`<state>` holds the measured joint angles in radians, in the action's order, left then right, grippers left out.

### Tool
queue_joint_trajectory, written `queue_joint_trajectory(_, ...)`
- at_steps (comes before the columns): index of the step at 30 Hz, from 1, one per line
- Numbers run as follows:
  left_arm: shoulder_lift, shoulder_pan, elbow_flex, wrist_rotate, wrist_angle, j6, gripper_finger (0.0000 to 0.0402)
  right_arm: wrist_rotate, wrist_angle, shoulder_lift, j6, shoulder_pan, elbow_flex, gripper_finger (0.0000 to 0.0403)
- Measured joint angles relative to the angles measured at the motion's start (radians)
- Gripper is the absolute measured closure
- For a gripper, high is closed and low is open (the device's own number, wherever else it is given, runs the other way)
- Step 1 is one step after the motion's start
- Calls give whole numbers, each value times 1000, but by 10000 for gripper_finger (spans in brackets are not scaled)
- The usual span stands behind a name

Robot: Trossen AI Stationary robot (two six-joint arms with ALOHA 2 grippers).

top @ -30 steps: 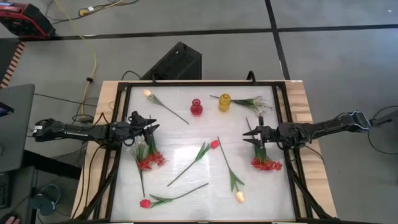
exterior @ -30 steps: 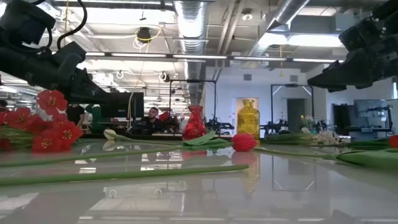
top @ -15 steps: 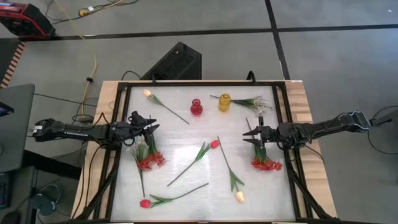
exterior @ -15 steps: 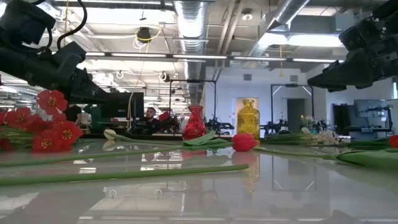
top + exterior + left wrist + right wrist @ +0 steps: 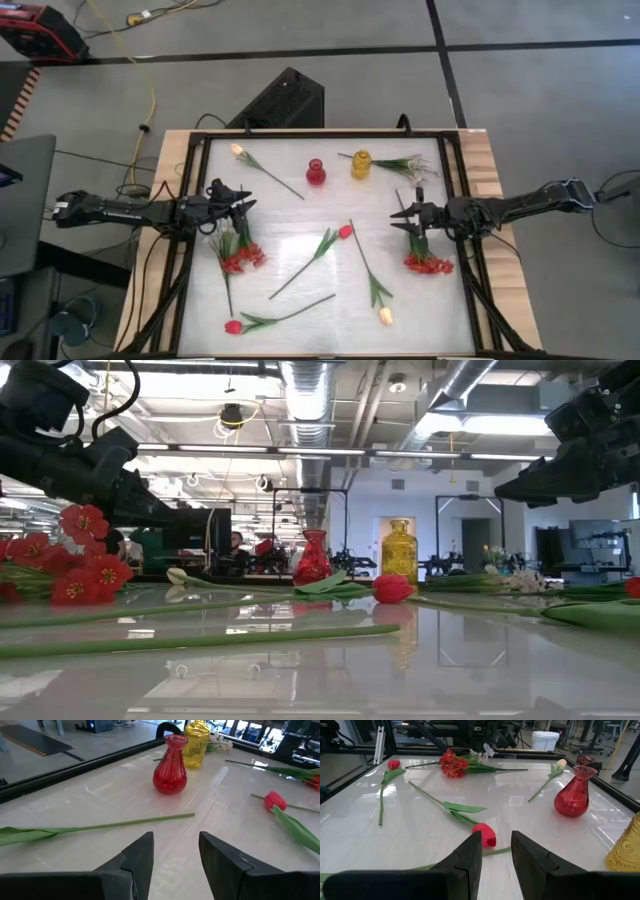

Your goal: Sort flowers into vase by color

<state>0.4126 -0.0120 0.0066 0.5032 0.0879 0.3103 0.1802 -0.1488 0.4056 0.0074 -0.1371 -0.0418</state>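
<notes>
Two vases stand side by side at the far middle of the table; flowers lie scattered before them, one bunch beside the left gripper, another bunch beside the right gripper

In the right wrist view the yellow vase is cut off at the right edge. In the low view the red blossoms run off the left edge.
</notes>
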Motion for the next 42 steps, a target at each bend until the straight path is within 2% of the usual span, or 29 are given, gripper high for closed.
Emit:
queue_joint_trajectory(9, 0, 0, 0, 0, 0, 26, 255, 0, 0, 0, 0, 0, 0, 271)
queue_joint_trajectory(15, 0, 0, 0, -10, 2, 264, 255, 0, 0, 0, 3, 0, 0, 271)
queue_joint_trajectory(21, 0, 0, 0, 46, 21, 312, 255, 0, -7, 0, 0, 0, 0, 271)
queue_joint_trajectory(25, 0, 0, 0, 164, 62, 322, 255, 0, -34, 0, -8, 0, 0, 271)
queue_joint_trajectory(27, 0, 0, 0, 183, 69, 326, 255, 0, -64, 0, -8, 0, 0, 271)
queue_joint_trajectory(29, 0, 0, 0, 156, 89, 301, 255, 0, -104, 0, -15, 0, 0, 271)
queue_joint_trajectory(32, 0, 0, 0, 61, 159, 215, 255, 0, -168, 0, -23, 0, -1, 271)
queue_joint_trajectory(35, 0, 0, 1, 8, 280, 136, 255, 5, -165, 0, -191, 1, -40, 271)
queue_joint_trajectory(39, 27, 0, 44, -17, 350, -31, 255, 99, 75, 29, -349, 40, -173, 271)
queue_joint_trajectory(42, 79, -1, 101, -13, 359, -153, 255, 111, 318, 85, -452, 92, -295, 271)
